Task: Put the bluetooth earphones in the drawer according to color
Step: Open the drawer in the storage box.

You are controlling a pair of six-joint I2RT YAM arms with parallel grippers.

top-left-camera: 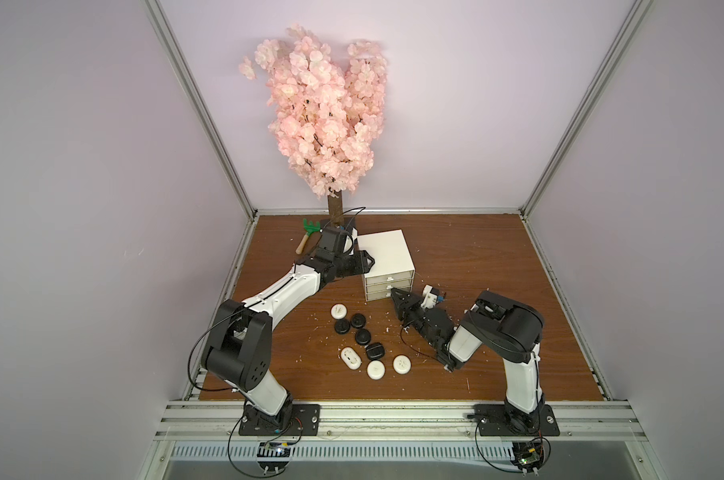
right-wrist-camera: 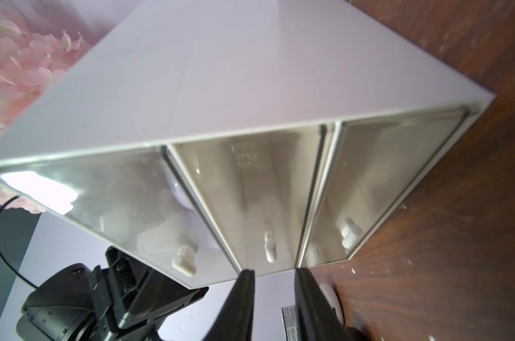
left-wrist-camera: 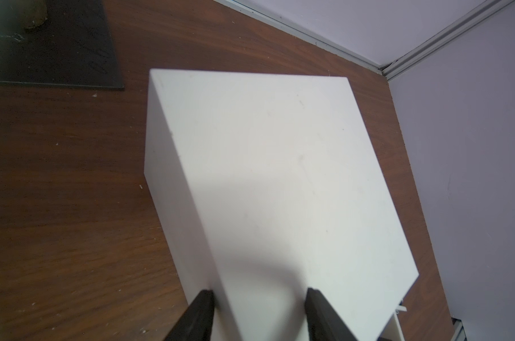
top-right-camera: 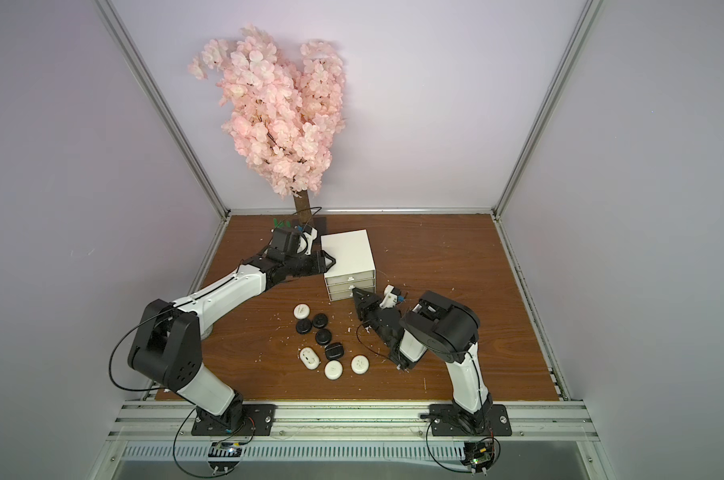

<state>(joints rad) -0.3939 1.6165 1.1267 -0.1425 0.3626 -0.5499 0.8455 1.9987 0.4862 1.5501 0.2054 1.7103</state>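
On the tabletop (top-left-camera: 476, 257), just before the white three-drawer cabinet (top-left-camera: 387, 253), four white and four black bluetooth earphones (top-left-camera: 363, 336) lie loose in a cluster, and all drawers are closed. At the middle drawer's handle (right-wrist-camera: 269, 248) the right gripper (right-wrist-camera: 275, 274) has its jaws slightly parted, holding nothing. The left gripper (left-wrist-camera: 260, 295) has its open jaws astride the cabinet's upper side edge.
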